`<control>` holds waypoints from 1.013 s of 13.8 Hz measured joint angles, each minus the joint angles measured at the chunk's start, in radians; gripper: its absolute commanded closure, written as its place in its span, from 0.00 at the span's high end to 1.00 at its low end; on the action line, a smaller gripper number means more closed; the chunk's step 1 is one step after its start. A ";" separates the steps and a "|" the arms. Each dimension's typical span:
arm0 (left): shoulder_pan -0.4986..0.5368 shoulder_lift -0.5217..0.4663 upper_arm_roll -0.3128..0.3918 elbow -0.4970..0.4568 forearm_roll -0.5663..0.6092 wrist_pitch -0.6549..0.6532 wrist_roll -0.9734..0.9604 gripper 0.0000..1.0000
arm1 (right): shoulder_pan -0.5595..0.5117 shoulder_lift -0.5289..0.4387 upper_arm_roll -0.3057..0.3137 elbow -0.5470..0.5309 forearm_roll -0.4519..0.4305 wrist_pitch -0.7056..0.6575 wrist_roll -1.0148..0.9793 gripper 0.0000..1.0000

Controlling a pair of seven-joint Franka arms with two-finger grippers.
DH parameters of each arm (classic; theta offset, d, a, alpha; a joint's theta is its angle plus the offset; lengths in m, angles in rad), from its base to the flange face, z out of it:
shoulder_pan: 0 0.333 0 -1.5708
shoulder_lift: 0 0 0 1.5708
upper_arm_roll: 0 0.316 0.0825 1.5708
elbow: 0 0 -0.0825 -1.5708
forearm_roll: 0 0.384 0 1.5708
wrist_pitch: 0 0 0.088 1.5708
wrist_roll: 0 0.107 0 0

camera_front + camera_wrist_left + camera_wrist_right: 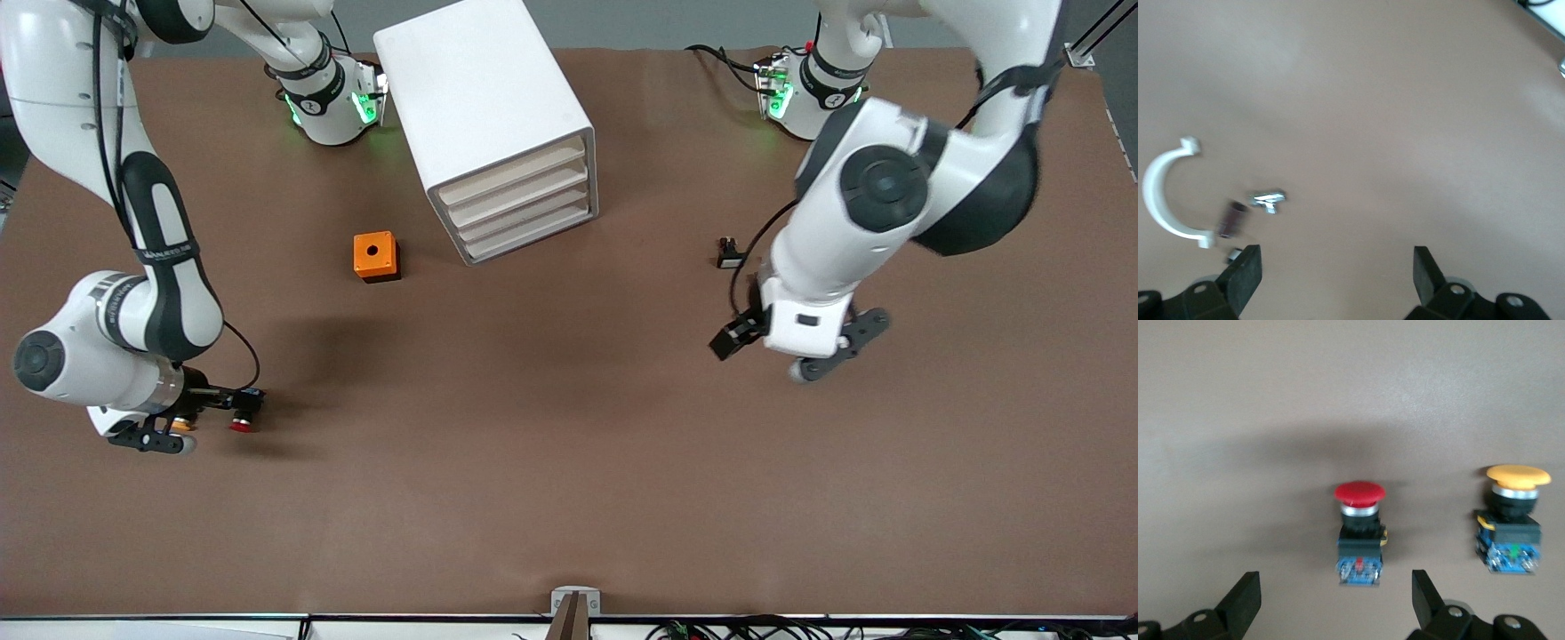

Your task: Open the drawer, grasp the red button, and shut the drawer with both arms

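Button [1360, 527] on table, just ahead of spread right claw [1331, 603]

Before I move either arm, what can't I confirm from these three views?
- Front view: the red-capped push button and the orange-capped push button are tiny and partly covered by the right gripper; contact cannot be judged.
- Right wrist view: the white drawer cabinet is out of frame.
- Left wrist view: the small dark cylinder beside the white plastic half-ring is blurred; the left gripper finger bases are cut off by the edge.
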 measured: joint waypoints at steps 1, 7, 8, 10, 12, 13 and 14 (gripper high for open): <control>0.023 -0.030 0.000 0.000 0.000 -0.033 0.053 1.00 | 0.000 -0.021 0.000 0.029 0.000 -0.074 0.000 1.00; 0.187 -0.197 0.001 -0.001 0.000 -0.226 0.472 1.00 | 0.030 -0.129 0.009 0.225 -0.096 -0.473 0.002 1.00; 0.219 -0.221 0.001 -0.001 0.000 -0.245 0.542 1.00 | 0.032 -0.145 0.009 0.247 -0.100 -0.508 0.002 1.00; 0.263 -0.263 0.005 -0.005 -0.001 -0.271 0.657 1.00 | 0.031 -0.185 0.006 0.263 -0.103 -0.543 0.002 1.00; 0.264 -0.302 0.027 -0.012 -0.002 -0.316 0.711 1.00 | 0.029 -0.239 0.003 0.265 -0.104 -0.581 0.002 1.00; 0.240 -0.321 0.060 -0.019 -0.002 -0.333 0.740 1.00 | 0.028 -0.265 0.002 0.265 -0.105 -0.596 0.001 1.00; 0.195 -0.343 0.118 -0.033 -0.002 -0.341 0.784 1.00 | 0.028 -0.289 0.001 0.265 -0.106 -0.607 0.001 1.00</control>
